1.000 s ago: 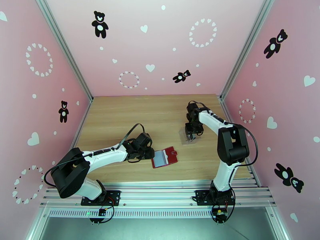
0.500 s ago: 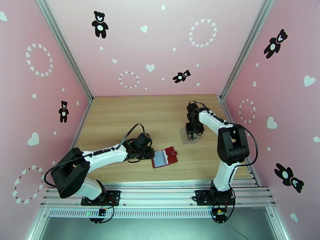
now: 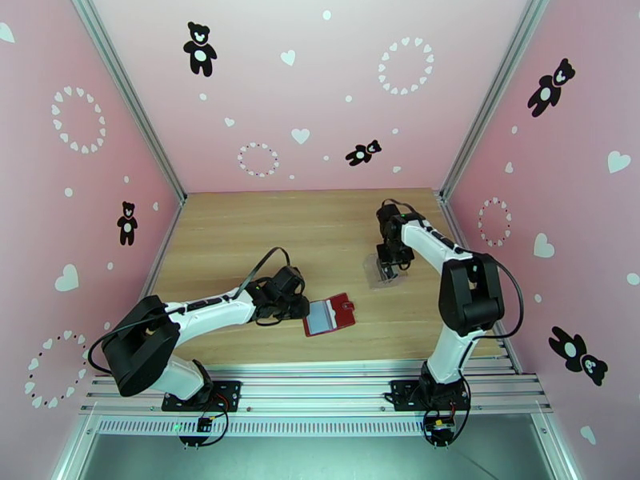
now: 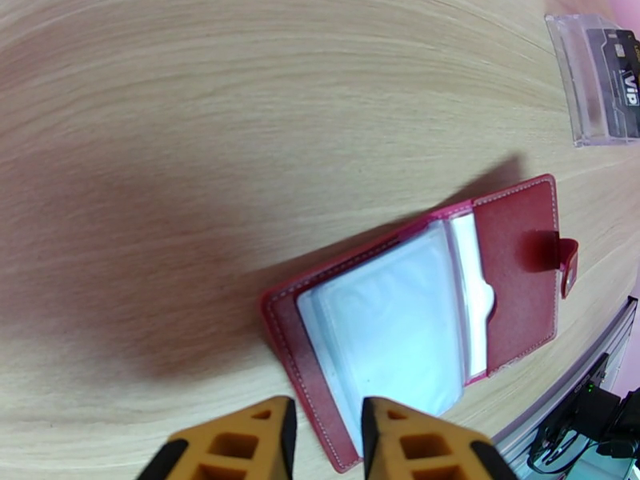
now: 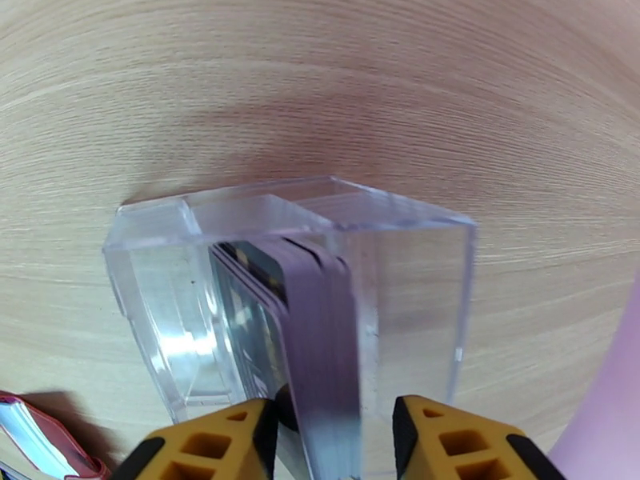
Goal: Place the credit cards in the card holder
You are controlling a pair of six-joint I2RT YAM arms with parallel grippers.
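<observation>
Looking from above, my left pincer (image 3: 302,307) sits open at one edge of the wallet (image 3: 332,314). Left wrist: wallet lies open just ahead. Right wrist: right pincer (image 5: 334,414), unclenched, straddles the cards (image 5: 320,338) standing edgewise in the clear box (image 5: 416,266), lengthwise straight ahead.

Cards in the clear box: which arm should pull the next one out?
Right. The right end effector straddles the cards standing in the clear box. The left end effector sits at the open card holder's edge, away from the box.
</observation>
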